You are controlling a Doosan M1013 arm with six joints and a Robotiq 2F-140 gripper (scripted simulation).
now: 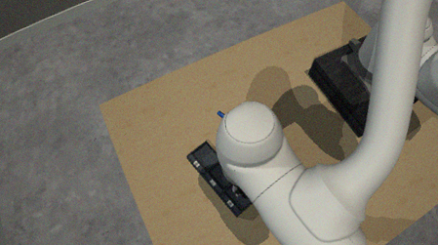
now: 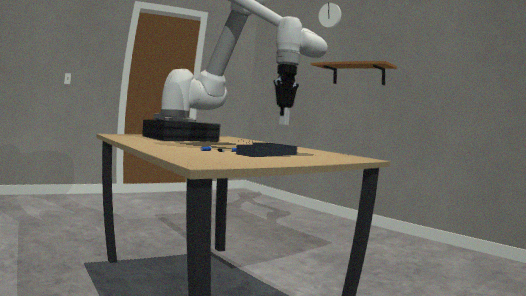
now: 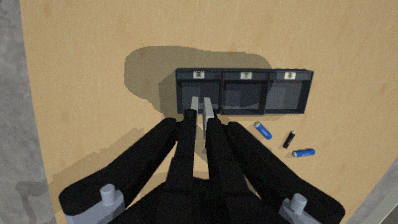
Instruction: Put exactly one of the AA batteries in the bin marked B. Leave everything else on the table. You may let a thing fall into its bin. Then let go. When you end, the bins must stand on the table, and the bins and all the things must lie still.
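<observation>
We hang high over the bins (image 3: 244, 91), gripper (image 3: 201, 107) slightly open w/ nothing in it. Batteries (image 3: 262, 130) lie on the table (image 3: 90, 60) right of the fingertips, beside the bins.

The smooth white tubular robot arm (image 2: 227, 42) has rounded, domed joint caps (image 1: 250, 123) marked by thin dark seam lines. It rises from a flat black rectangular base block (image 2: 181, 130). The black two-finger end effector (image 3: 199, 107) has thick matte links, pale grey fingertip pads (image 3: 208, 111) and grey cylindrical pivot pins (image 3: 108, 194).
</observation>
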